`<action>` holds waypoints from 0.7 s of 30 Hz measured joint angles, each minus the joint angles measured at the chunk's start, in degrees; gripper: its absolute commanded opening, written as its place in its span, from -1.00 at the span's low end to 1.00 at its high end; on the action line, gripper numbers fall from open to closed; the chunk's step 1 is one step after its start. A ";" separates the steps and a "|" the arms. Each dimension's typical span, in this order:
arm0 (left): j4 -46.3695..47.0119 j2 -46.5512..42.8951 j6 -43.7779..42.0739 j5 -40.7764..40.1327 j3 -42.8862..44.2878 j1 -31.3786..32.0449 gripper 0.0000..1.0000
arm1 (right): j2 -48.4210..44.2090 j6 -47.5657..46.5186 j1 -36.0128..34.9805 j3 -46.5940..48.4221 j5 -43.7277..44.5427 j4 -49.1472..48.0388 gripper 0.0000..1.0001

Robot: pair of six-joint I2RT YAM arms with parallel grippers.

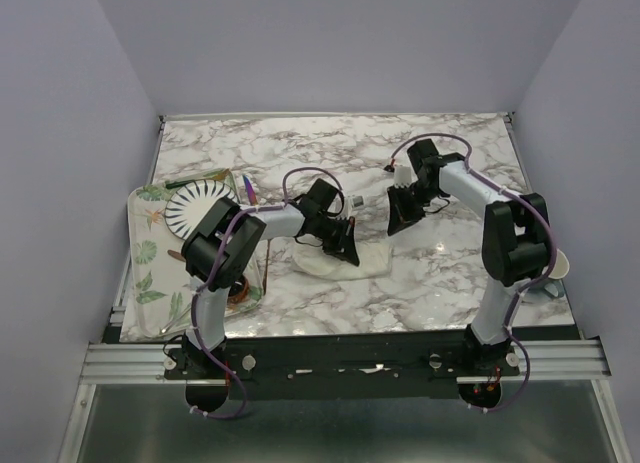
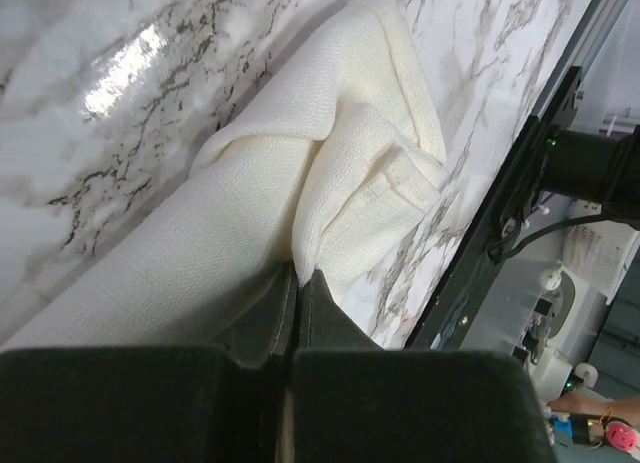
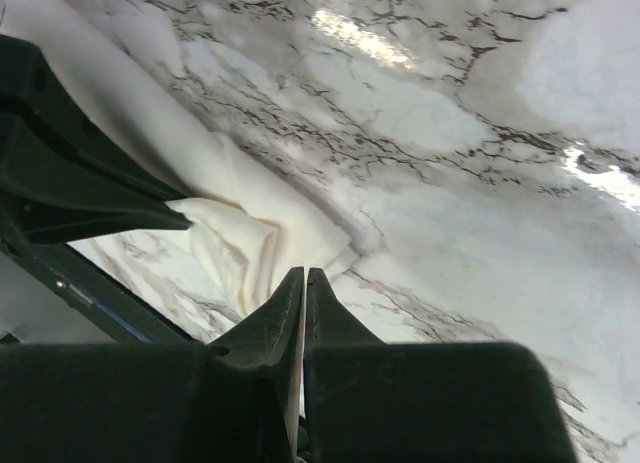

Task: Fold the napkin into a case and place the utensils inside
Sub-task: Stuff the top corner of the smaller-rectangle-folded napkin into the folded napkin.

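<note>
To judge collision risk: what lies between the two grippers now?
Between left gripper and right gripper, the top view shows bare marble table; the napkin lies just on its near side.

Left arm [image 1: 272, 221] and right arm [image 1: 470, 188]: pale-grey links, black joints
Purple cables [image 1: 296, 172] loop loosely along each arm; left pincer [image 2: 298, 275] and right pincer [image 3: 304, 278] are matte black, tapering to thin wedge tips; a broad black block behind them

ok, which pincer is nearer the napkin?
Left. The left pincer is shut on a fold of the napkin, touching it. The right pincer hangs shut just off the napkin's end, apart from the cloth.
</note>
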State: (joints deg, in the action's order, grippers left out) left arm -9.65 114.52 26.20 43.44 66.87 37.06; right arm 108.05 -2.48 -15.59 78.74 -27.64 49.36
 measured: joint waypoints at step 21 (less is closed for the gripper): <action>13.27 1.62 6.67 0.24 -2.21 -2.12 -1.00 | 6.36 -0.50 -2.10 -0.39 -2.86 -0.39 -0.77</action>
State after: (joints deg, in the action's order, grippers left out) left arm 3.62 116.14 32.86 43.68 64.66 34.94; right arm 114.41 -2.98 -17.69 78.35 -30.50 48.97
